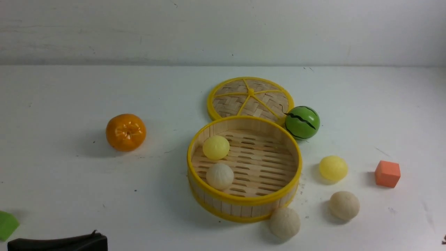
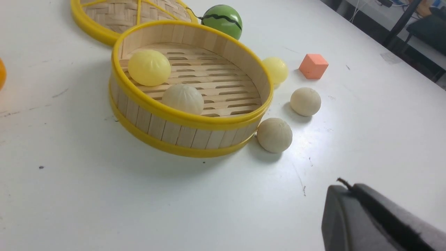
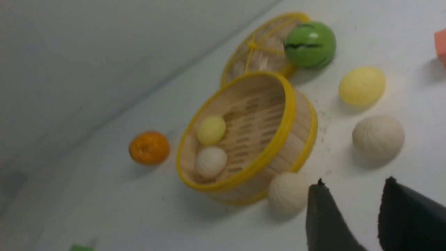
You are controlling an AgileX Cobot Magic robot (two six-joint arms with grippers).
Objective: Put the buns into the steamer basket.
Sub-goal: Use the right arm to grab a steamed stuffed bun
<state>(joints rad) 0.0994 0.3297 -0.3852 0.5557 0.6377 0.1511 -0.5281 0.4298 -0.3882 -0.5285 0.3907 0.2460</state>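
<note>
The steamer basket (image 1: 244, 201) stands mid-table. It holds one pale yellow bun (image 1: 216, 147) and one cream pleated bun (image 1: 219, 176). Three buns lie on the table to its right: a yellow one (image 1: 333, 168), a cream one (image 1: 344, 205), and a cream one (image 1: 284, 222) against the basket's front right wall. My left gripper (image 2: 345, 184) is shut and empty, low at the front left (image 1: 94, 235). My right gripper (image 3: 353, 181) is open and empty, hovering off to the right, away from the buns.
The flat woven lid (image 1: 250, 98) lies behind the basket, with the green striped ball (image 1: 302, 122) beside it. An orange fruit (image 1: 125, 132) sits to the left. An orange-red cube (image 1: 387, 173) sits far right. A green block (image 1: 7, 225) shows at the front left edge.
</note>
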